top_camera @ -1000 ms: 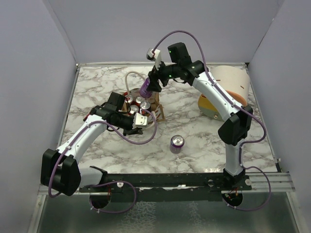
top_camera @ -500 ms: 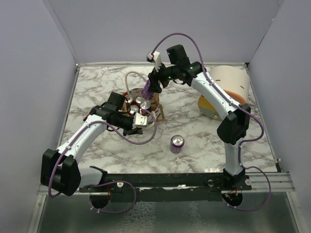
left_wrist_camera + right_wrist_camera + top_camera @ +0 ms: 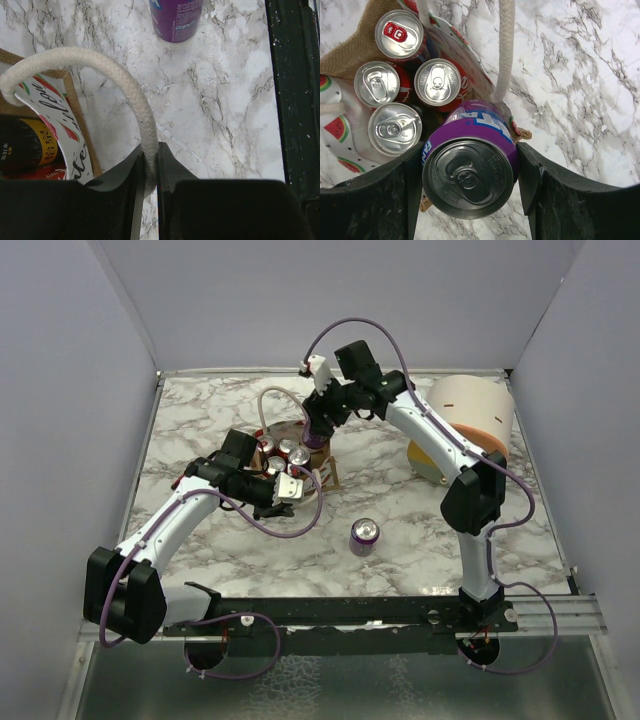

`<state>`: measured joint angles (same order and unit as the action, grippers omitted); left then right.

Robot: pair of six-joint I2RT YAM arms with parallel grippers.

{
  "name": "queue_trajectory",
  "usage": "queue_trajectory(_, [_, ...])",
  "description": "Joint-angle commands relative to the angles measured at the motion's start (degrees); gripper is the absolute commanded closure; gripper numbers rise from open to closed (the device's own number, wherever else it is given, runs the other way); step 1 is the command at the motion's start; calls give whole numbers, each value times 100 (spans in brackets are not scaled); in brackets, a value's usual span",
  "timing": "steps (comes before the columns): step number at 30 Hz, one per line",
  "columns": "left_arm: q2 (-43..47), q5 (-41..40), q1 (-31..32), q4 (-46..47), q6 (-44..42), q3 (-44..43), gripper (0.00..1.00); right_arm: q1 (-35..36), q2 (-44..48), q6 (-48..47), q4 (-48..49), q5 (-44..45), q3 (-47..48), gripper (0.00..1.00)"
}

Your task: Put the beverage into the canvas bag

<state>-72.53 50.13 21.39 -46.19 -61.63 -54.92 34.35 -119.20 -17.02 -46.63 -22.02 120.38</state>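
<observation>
My right gripper (image 3: 468,161) is shut on the beverage, a purple Fanta can (image 3: 467,172), one finger on each side of it. The can tilts, its lower end at the mouth of the canvas bag (image 3: 342,62), beside a white rope handle (image 3: 504,50). Several silver-topped red cans (image 3: 437,82) stand inside the bag. In the top view the right gripper (image 3: 318,430) hangs over the bag's (image 3: 327,474) far side. My left gripper (image 3: 149,155) is shut on the bag's other rope handle (image 3: 115,70), next to the lettered white panel (image 3: 60,125).
A second purple can (image 3: 363,536) stands on the marble table, near the left gripper (image 3: 290,487). A peach-and-yellow domed container (image 3: 470,420) lies at the back right. A black rail (image 3: 350,615) runs along the near edge. Walls close in three sides.
The right gripper has come down and a little to the right with the purple can, from above the bag to its mouth. The left arm has not moved.
</observation>
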Motion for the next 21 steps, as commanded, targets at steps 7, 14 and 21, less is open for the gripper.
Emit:
queue_trajectory(7, [22,405,-2,-259,-165,25,85,233,-163,-254,-169,915,504,96])
queue_trajectory(14, [26,401,-3,-271,-175,33,85,348,-402,-530,-380,937,717,95])
queue_trajectory(21, [59,410,3,-283,-174,33,85,485,-500,-1039,-587,718,780,91])
